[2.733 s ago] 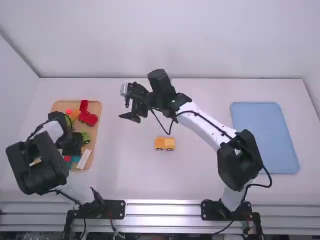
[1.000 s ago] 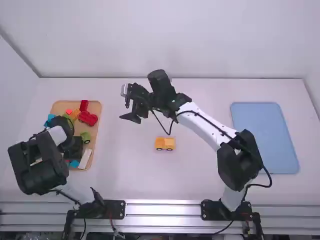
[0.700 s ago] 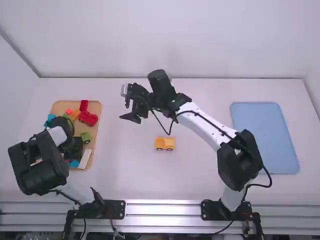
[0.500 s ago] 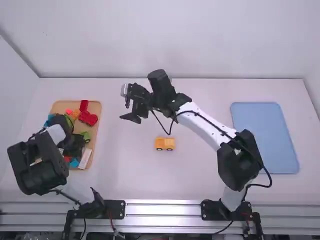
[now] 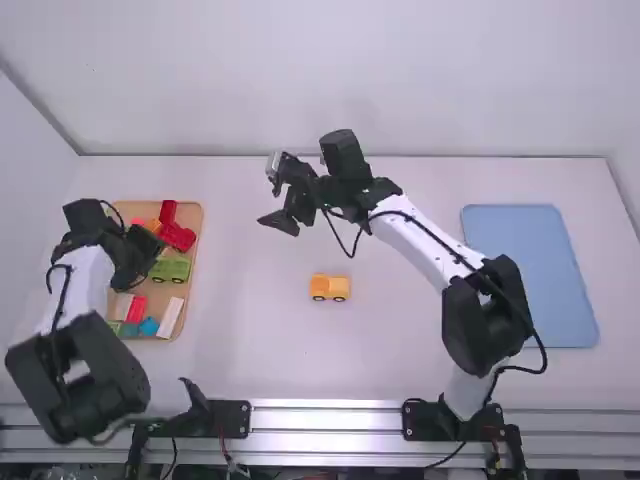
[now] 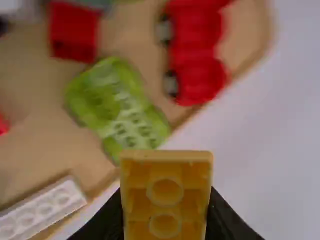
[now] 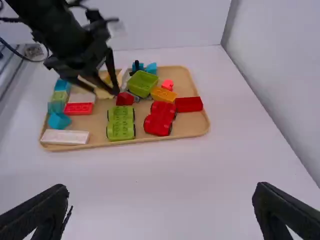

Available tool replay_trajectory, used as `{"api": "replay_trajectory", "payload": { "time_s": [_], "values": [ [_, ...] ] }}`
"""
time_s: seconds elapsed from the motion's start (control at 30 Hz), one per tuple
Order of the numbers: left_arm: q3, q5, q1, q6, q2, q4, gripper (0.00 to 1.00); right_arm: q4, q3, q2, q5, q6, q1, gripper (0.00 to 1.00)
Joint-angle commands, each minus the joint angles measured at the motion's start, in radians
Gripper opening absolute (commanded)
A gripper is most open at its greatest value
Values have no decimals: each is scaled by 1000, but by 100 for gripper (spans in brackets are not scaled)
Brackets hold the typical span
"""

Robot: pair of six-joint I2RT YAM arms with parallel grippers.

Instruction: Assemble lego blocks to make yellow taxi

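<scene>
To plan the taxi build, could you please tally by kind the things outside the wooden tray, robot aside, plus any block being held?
Yellow wheeled vehicle: 1
Blue tray: 1
Held yellow block: 1
Total: 3

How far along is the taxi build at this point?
Done: a yellow wheeled piece stands on the table. In progress: the left hand grips a yellow block over the tray. Remaining: probably bringing that block across and pressing it on.

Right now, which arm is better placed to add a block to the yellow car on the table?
Left, I'd judge: its tool grips a yellow block, while the right tool hangs open and empty, though nearer the yellow car.
</scene>
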Motion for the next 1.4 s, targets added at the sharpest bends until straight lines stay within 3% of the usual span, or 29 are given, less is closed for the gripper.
{"api": "replay_trajectory", "payload": {
  "time_s": [0.0, 0.07, 0.23, 0.43, 0.57, 0.63, 0.87, 0.97, 1.1, 1.37],
  "values": [
    [-84, 316, -26, 261, -137, 73, 2, -6, 31, 5, -89, 5, -5, 98],
    [-146, 439, -49, 339, -202, 171, 2, -6, 31, 5, -129, 6, -11, 98],
    [-286, 567, -142, 351, -291, 424, 2, -10, 31, 5, -238, 5, -31, 98],
    [-394, 644, -340, 348, -262, 783, 2, -30, 31, 5, -435, 5, -72, 98],
    [-402, 640, -471, 378, -220, 937, 2, -68, 31, 5, -492, 3, -95, 99],
    [-402, 641, -506, 381, -208, 988, 2, -92, 31, 5, -504, 2, -102, 100],
    [-403, 646, -574, 385, -141, 1141, 2, -179, 31, 5, -608, -104, -114, 86],
    [-402, 780, -574, 418, -110, 1228, 2, -208, 31, 5, -607, -111, -123, 80],
    [-403, 821, -574, 402, -82, 1313, 2, -208, 30, 5, -610, -101, -126, 70],
    [-403, 902, -574, 403, -54, 1386, 2, -208, 30, 5, -605, -105, -105, 59]
  ]
}}
